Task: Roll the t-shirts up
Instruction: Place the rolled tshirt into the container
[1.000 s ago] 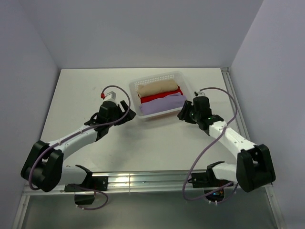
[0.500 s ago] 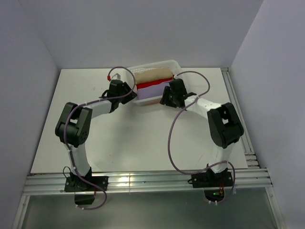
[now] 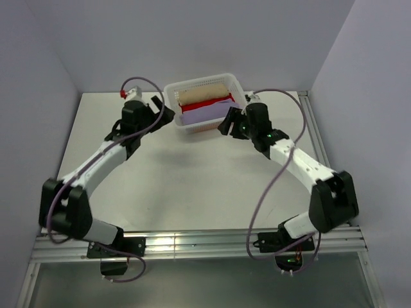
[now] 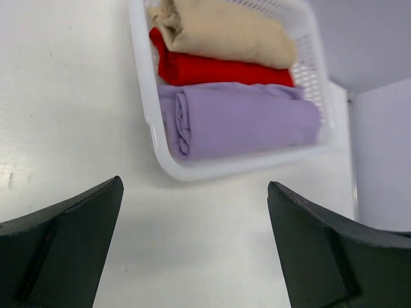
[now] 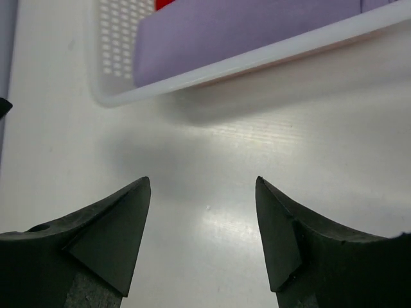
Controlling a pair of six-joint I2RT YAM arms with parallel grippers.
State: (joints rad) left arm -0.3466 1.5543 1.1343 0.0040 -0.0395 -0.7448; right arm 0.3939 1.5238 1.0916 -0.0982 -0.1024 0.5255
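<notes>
**Item: t-shirts, three, all rolled.**
- One tan t-shirt (image 4: pixel 225 32), one red t-shirt (image 4: pixel 218 69) and one lavender t-shirt (image 4: pixel 244 119) are lying side by side as tight rolls. The tan one is lying farthest from the arms and the lavender one nearest.
- One white lattice basket (image 4: pixel 144 96) is holding them, sitting at the far middle of the table (image 3: pixel 192 186).

**Item: pincers, two.**
- The left pincer (image 4: pixel 194 192) is hovering just left of the basket, jaws spread wide and pinching nothing.
- The right pincer (image 5: pixel 202 183) is hovering just beside the basket's near right side, likewise spread and empty.

**Step in hand:** by the look of it, the rolling is finishing, since no flat shirt is showing anywhere.

**Next move:** probably drawing both arms clear without nudging the basket.
</notes>
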